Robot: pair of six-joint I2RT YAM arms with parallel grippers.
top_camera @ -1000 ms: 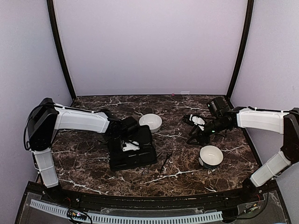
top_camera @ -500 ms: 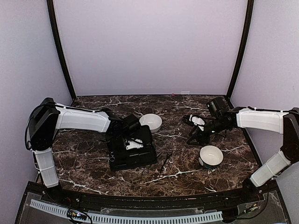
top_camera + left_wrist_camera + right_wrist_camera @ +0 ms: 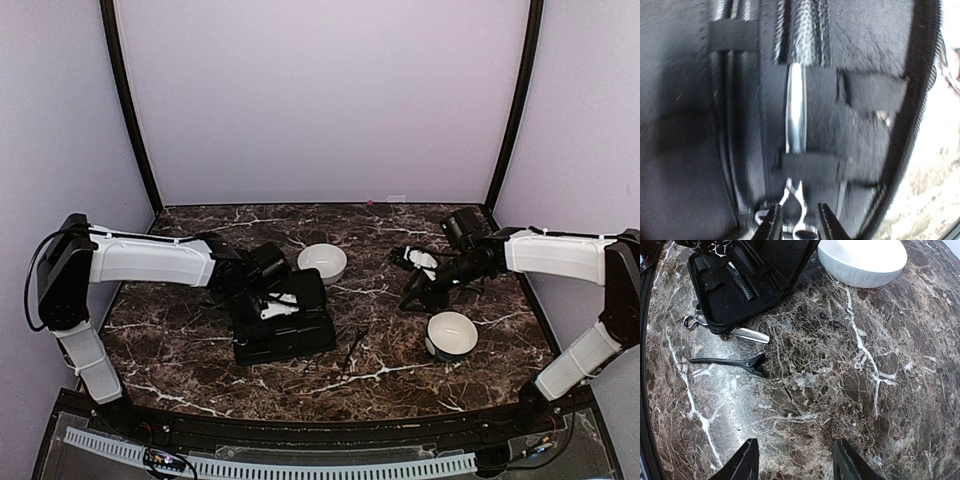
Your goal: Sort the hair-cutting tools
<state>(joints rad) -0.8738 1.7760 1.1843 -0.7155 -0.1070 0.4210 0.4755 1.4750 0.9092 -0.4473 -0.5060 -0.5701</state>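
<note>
The left arm (image 3: 150,262) rises from the counter's (image 3: 190,340) near left corner and stretches level toward the middle, wrist bent downward. The left gripper (image 3: 268,306) points down, low over the middle, its fingers (image 3: 771,226) narrowly apart; whether they pinch anything cannot be told. The right arm (image 3: 555,255) comes from the near right corner and reaches inward along the right side. The right gripper (image 3: 411,297) slants down, clear of the surface, jaws about half open.

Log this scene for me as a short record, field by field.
Left gripper: open, jaws straddling handles of silver scissors strapped in the black case
Right gripper: open, empty, over bare table
Loose tools: black clip, toothed silver blade at the case's edge
Bowls: white bowl beside the case; second white bowl near the right arm
</note>
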